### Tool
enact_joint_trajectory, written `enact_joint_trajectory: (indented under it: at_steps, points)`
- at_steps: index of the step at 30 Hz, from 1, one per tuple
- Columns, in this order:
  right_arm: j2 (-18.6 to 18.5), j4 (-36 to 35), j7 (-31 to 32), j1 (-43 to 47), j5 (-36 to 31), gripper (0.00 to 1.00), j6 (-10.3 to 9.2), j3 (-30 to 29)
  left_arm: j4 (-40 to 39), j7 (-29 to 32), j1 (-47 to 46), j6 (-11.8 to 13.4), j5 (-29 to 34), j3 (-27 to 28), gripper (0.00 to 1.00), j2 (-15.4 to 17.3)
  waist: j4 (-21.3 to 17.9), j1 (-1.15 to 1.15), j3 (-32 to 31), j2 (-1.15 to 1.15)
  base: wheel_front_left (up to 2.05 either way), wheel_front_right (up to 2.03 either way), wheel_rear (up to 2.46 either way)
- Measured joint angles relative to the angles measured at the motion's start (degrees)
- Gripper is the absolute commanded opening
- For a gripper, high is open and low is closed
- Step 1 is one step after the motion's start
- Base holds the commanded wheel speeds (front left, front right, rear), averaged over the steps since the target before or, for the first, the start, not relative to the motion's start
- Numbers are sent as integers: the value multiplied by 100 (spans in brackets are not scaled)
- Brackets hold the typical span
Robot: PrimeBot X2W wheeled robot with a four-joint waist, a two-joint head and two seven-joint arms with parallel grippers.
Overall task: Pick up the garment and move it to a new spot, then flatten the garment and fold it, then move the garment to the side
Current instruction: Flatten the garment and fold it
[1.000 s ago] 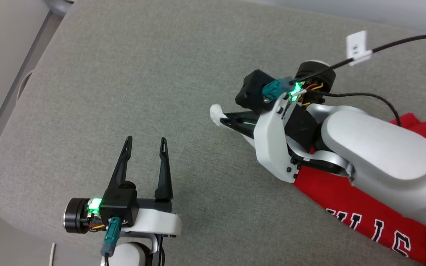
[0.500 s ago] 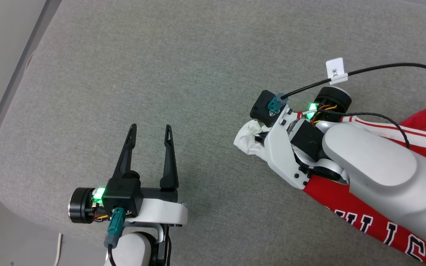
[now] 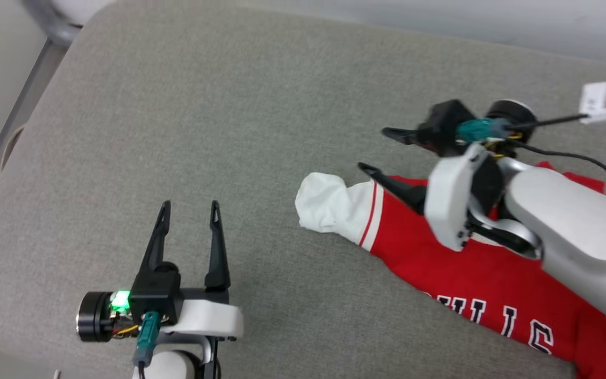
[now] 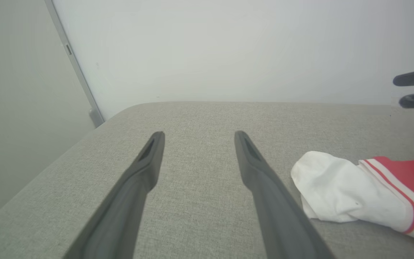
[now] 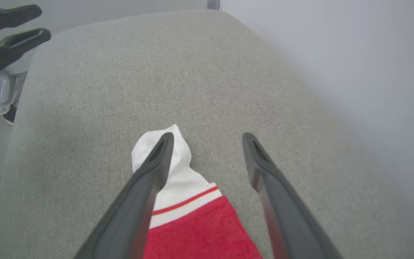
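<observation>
now our right pincer (image 3: 372,149) hangs spread and empty just above the white sleeve of the red jersey shirt (image 3: 440,273), which lies on the right of the grey fabric-covered desk (image 3: 203,105); our left pincer (image 3: 190,205) is spread too, apart from it.

A padded bench (image 3: 219,95) covered in grey woven fabric, with rounded corners, stands against a plain pale wall (image 4: 235,46). On the left a thin metal strip (image 4: 73,64) runs up where that wall meets a duller grey-beige panel (image 4: 13,108). The light is soft and even, leaving only faint shadows on the fabric.
</observation>
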Motion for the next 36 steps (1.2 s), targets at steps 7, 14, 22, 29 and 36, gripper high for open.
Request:
enact_joint_trajectory:
  at_steps: [7, 14, 22, 29, 36]
  points:
    - [-689, 7, -1070, 865, -205, 100, 0, -896, -5, 0, 372, -112, 62, 235, 100, 91, -365, -1, -493, 0, 0, 0, 0]
    - [-694, 388, -1820, 2215, -907, 100, 0, -2728, -3, 0, 650, -202, 74, 403, 100, 167, -726, -1, -921, 0, 0, 0, 0]
    - [172, 14, -1957, 4106, -2434, 100, -1, -5617, -8, 0, 847, -326, 79, 524, 100, 202, -1013, -1, -1294, 0, 0, 0, 0]
    - [1213, -1076, -1892, 5734, -3519, 100, -1, -7195, 43, 0, 870, -559, 11, 666, 100, 277, -1147, -1, -1483, 0, 0, 0, 0]
    - [1875, -1917, -1561, 6496, -3934, 100, 0, -7743, 275, 0, 522, -1033, -91, 803, 100, 599, -1325, -1, -1470, 0, 0, 0, 0]
